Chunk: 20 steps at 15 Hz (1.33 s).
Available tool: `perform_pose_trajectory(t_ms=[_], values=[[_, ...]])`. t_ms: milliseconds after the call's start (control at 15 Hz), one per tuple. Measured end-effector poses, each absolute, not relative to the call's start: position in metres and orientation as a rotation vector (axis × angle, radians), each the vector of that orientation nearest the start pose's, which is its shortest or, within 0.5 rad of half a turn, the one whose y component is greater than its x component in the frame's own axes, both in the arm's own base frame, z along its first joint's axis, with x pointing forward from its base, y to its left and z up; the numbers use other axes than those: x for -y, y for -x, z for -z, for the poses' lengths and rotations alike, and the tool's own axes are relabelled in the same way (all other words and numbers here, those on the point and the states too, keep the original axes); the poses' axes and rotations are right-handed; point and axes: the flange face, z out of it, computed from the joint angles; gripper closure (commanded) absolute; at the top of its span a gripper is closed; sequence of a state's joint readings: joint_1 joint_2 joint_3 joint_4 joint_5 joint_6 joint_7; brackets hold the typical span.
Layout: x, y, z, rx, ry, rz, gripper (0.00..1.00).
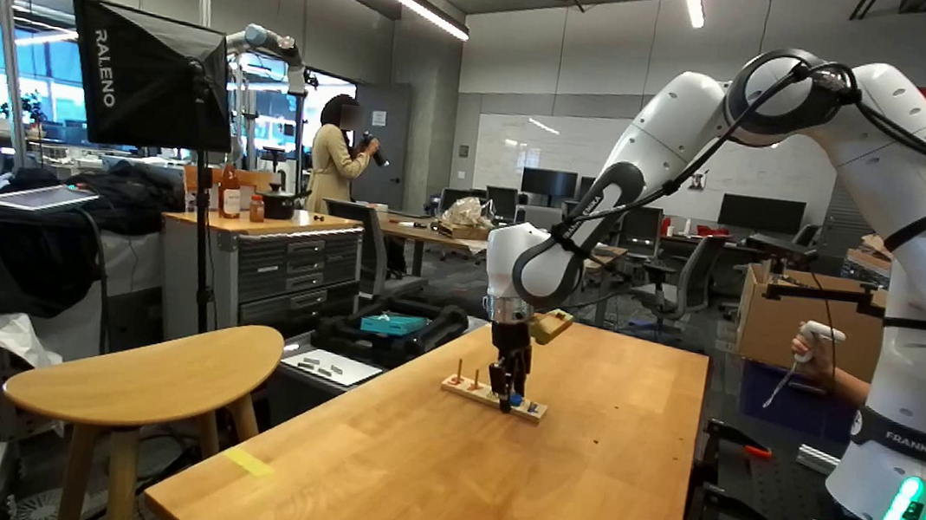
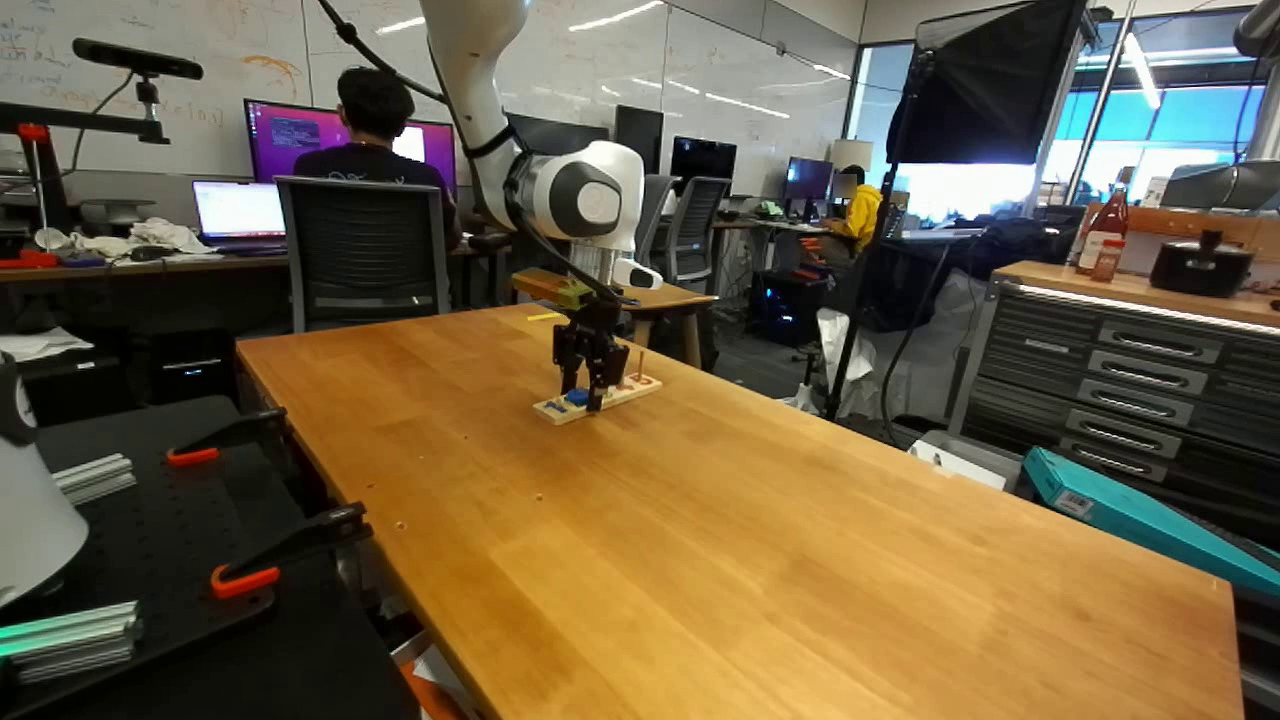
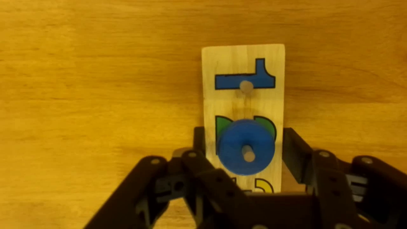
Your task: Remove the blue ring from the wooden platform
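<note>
The blue ring [image 3: 233, 146] sits on a peg of the wooden platform [image 3: 229, 105], over a green printed figure. Blue also shows between the fingers in both exterior views [image 1: 517, 400] [image 2: 576, 397]. The platform, a narrow light-wood board, lies flat on the table in both exterior views [image 1: 531, 415] [image 2: 572, 414]. My gripper [image 3: 245, 146] is open and straddles the board, with one finger on each side of the ring. Gaps show between ring and fingers. The gripper points straight down in both exterior views [image 1: 507, 393] [image 2: 583, 392]. The gripper body hides the board's far part in the wrist view.
A bare peg [image 3: 246, 86] stands beside a blue printed 1 at the board's near end. More upright pegs [image 1: 459, 369] stand at the opposite end, with small reddish printed numbers at their bases. The long wooden table [image 2: 760, 540] carries the board. A round-edged wooden table [image 1: 145, 372] stands alongside.
</note>
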<state>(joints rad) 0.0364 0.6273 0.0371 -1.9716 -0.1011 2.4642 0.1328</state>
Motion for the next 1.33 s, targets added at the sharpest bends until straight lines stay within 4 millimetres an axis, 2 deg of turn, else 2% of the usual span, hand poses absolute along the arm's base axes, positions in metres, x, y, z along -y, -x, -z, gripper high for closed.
perform_pose_trajectory(t_ms=[133, 533, 600, 667, 733, 1067, 1200, 1267, 1333], values=[[-0.045, -0.594, -0.138, 0.031, 3.184, -0.2, 0.01], [-0.051, -0.597, -0.141, 0.047, 3.185, -0.186, 0.0], [-0.052, -0.597, -0.141, 0.05, 3.185, -0.186, 0.15], [-0.053, -0.597, -0.141, 0.053, 3.185, -0.186, 0.17], [-0.054, -0.597, -0.141, 0.054, 3.185, -0.185, 0.34], [-0.058, -0.597, -0.144, 0.063, 3.185, -0.177, 0.73], [-0.058, -0.599, -0.147, 0.064, 3.185, -0.169, 0.76], [-0.058, -0.599, -0.147, 0.065, 3.185, -0.168, 0.81], [-0.058, -0.599, -0.148, 0.064, 3.186, -0.165, 0.78]])
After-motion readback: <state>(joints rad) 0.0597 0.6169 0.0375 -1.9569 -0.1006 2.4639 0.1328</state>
